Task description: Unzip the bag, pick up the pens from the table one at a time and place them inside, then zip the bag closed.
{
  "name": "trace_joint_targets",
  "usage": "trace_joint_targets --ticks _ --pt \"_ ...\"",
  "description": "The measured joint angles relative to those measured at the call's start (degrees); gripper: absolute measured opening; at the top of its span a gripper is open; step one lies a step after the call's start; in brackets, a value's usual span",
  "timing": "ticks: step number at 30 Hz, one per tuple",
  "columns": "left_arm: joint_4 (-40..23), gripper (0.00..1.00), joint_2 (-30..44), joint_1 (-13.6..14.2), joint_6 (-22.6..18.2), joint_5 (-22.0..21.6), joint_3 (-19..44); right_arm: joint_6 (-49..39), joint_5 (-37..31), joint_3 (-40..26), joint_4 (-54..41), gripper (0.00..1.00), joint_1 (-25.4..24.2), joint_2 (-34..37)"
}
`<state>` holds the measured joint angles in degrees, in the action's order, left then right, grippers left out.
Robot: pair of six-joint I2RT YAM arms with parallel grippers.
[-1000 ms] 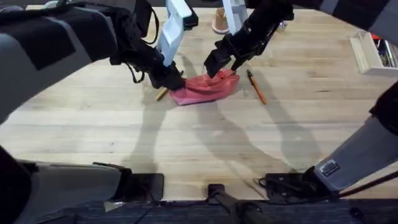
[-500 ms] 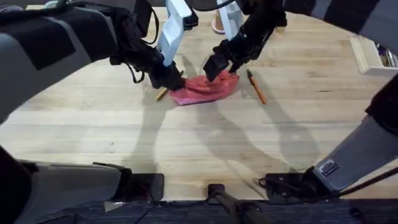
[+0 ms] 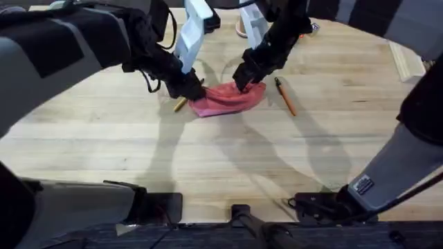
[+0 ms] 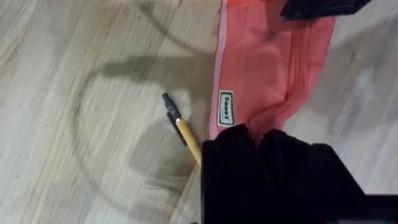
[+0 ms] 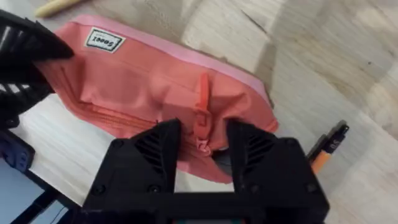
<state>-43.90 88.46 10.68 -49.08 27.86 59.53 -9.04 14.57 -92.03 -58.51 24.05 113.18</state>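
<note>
The bag point(image 5: 155, 99), soft and limp, is pinned by the left gripper point(image 3: 192, 92); its pull tab point(image 5: 202, 102) sits between the right gripper's point(image 5: 202, 149) parted fingers.

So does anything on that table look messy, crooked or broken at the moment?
Nothing looks broken or spilled. The pink bag is rumpled, the left gripper pinching one end. The right gripper sits open around the zipper pull. The yellow pen and the orange pen lie beside the bag.
</note>
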Motion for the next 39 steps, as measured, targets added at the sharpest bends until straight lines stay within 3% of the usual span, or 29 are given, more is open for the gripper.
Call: trace_joint_targets --ticks 11,23,39 --pt "0.0 0.042 0.0 0.0 0.0 0.0 0.0 0.0 -1.5 0.0 0.7 0.142 -0.1 0.1" --pt "0.0 0.042 0.0 0.0 0.0 0.0 0.0 0.0 -2.6 -0.6 0.4 0.038 -0.2 0.3" --pt "0.0 0.042 0.0 0.0 -0.1 0.0 0.0 0.0 -3.2 -6.7 -3.5 0.032 -0.2 1.6"
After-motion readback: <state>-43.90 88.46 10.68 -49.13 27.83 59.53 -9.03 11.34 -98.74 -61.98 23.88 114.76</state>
